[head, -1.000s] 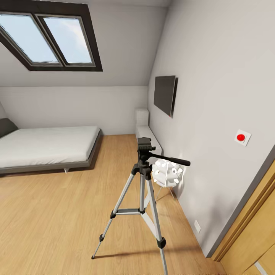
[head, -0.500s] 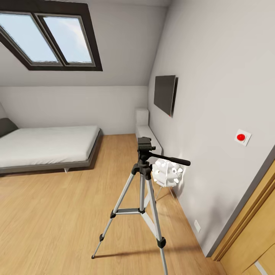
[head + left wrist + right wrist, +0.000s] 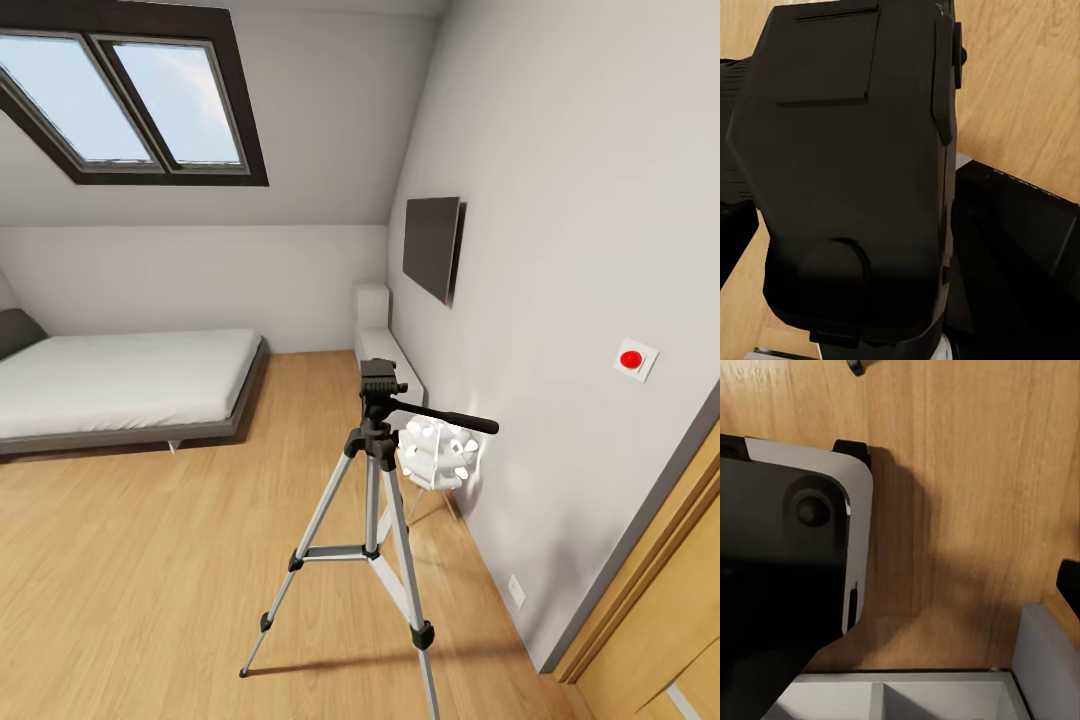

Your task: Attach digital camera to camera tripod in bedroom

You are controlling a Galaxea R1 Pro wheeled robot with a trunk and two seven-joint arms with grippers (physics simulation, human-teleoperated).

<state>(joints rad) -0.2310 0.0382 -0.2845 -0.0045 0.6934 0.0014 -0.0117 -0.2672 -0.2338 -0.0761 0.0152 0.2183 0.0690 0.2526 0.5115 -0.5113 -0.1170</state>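
Nothing had shifted over the last second: I sat parked with the tripod (image 3: pixel 375 470) at my 12 o'clock on the bedroom floor. The camera (image 3: pixel 855 172) sat pinched in my left gripper; the right's state I couldn't tell

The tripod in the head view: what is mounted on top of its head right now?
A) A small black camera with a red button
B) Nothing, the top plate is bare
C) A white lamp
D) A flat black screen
B: the camera tripod stands on the wood floor with its black head bare, and only the long pan handle sticks out sideways from it.
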